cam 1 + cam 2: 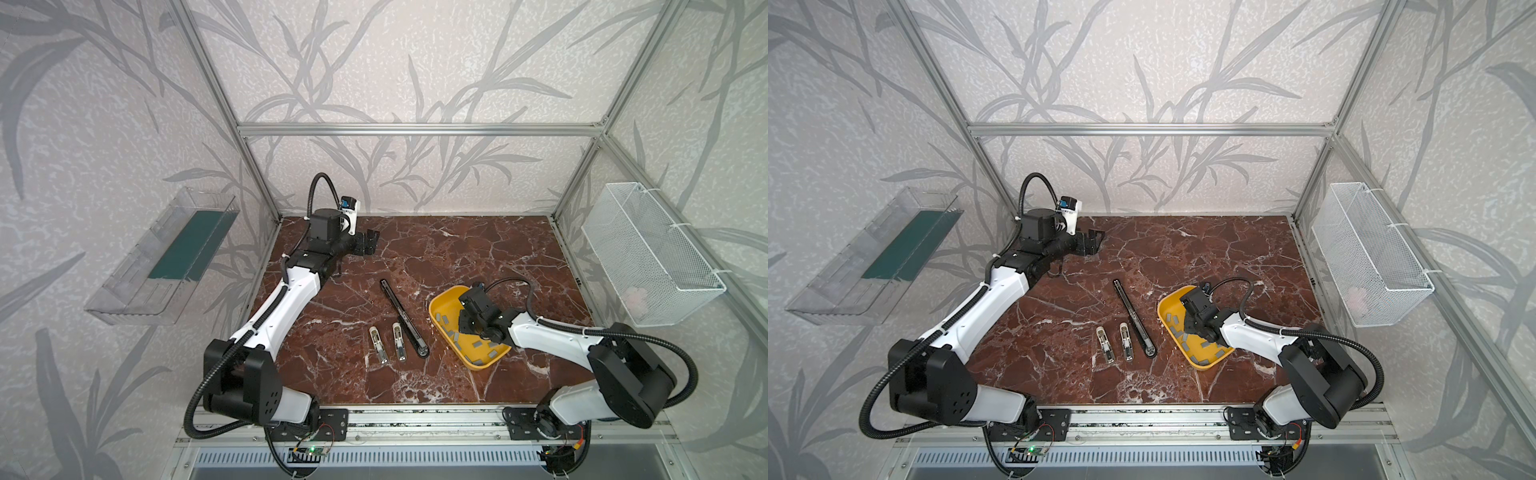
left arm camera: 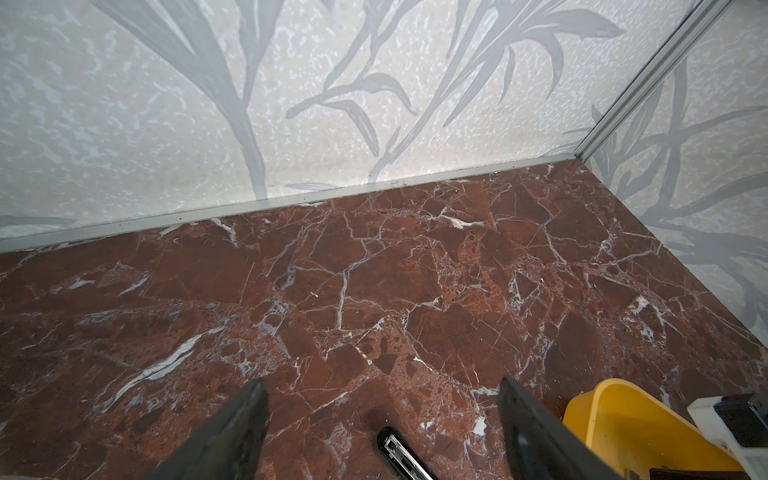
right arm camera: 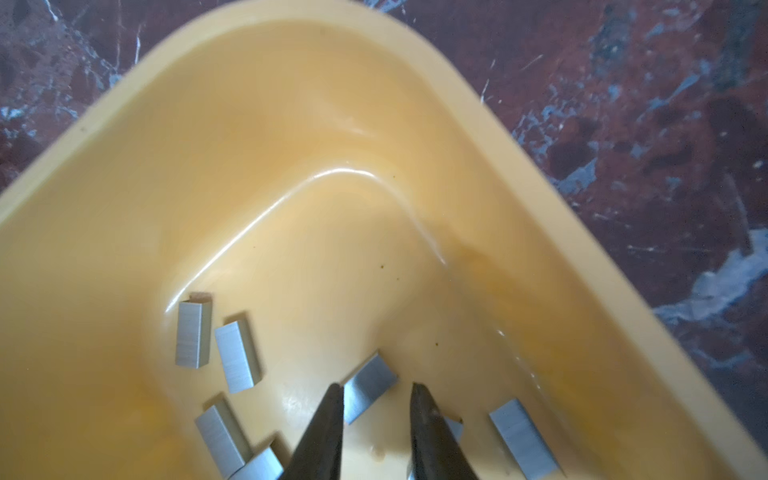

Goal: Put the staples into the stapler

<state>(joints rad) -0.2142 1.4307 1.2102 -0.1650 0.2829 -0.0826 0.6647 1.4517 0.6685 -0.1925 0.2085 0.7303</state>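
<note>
- The right pincer (image 3: 376, 390) shows in both top views at the left of its own wrist, which hangs over the yellow tray (image 1: 478, 366). The right wrist view shows it up close — the jaws stand a narrow gap apart, low over the tray floor, with one grey staple strip (image 3: 369, 388) lying between them. One finger covers the strip's edge and the other stands clear of it, so nothing is clamped. Whether the strip is touched I cannot tell.
- More staple strips (image 3: 193, 334) lie scattered on the tray floor. Some are cut off at the picture's edge, and from above the arm covers part of the tray.
- The stapler (image 1: 401, 318) lies flat and slanted near the middle of the tabletop (image 1: 457, 249). It is just left of the tray and apart from it, with its rounded end toward the near edge. The left wrist view catches only its far end.
- Two small cream-and-metal pieces (image 1: 378, 344) (image 1: 399, 341) lie side by side just beside the stapler's rounded end — what they are is hard to make out.
- The left pincer (image 2: 382, 380) hovers near the back left corner, jaws wide apart and empty, well apart from the stapler.
- On the side walls hang a clear plastic bin (image 1: 166, 266) with a dark green sheet (image 1: 191, 245) and a white wire basket (image 1: 652, 257). The basket holds something pale, too blurred to name.
</note>
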